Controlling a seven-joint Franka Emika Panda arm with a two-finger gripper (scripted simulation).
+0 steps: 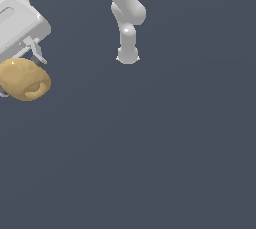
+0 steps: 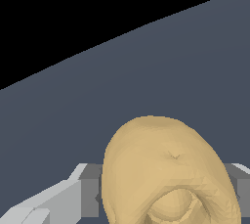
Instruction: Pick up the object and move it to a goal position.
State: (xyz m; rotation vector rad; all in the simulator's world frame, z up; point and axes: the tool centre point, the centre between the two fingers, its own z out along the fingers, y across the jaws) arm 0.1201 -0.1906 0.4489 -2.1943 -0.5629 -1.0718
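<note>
Exterior: my gripper [image 1: 22, 68] sat at the view's far left, jaws pinching the potato [image 1: 24, 79], which hung below my white hand. Wrist: potato [image 2: 168, 169] filled the frame between my fingers [image 2: 73, 196], floor behind

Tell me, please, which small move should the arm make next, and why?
Probably keep the grip and carry on toward the goal. The tan object sits between the gripper fingers, apparently held above the floor; no goal marker is visible.

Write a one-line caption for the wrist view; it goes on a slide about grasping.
Wrist view: lumpy tan-yellow potato-like object held between the white gripper's fingers above the flat grey-blue floor.
</note>
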